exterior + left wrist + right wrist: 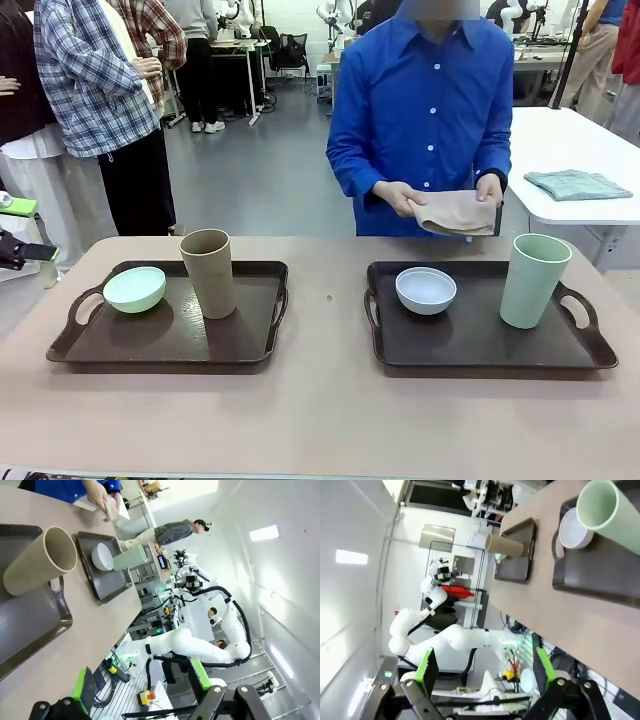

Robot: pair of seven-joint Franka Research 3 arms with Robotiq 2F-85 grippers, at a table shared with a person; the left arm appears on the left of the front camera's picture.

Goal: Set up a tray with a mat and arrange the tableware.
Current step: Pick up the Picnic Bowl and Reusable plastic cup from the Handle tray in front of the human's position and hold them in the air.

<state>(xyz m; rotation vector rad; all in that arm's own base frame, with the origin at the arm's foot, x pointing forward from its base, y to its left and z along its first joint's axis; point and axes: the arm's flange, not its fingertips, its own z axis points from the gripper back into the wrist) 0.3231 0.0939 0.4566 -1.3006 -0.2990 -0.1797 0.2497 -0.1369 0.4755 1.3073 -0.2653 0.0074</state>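
My left gripper (142,685) and right gripper (485,672) both gape empty, and the folded tan mat (455,212) looks soft and limp, best pinched at an edge.

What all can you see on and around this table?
left tray: 1, dark brown, table's left
right tray: 1, dark brown, table's right
mint bowl: 1, green, left tray
tan cup: 1, brown, left tray
white bowl: 1, white, right tray
pale cup: 1, green, right tray
mat: 1, beige, folded, held
cloth: 1, teal, far side table
person's hands: 2, holding mat
left gripper: 1, black, open
right gripper: 1, black, open
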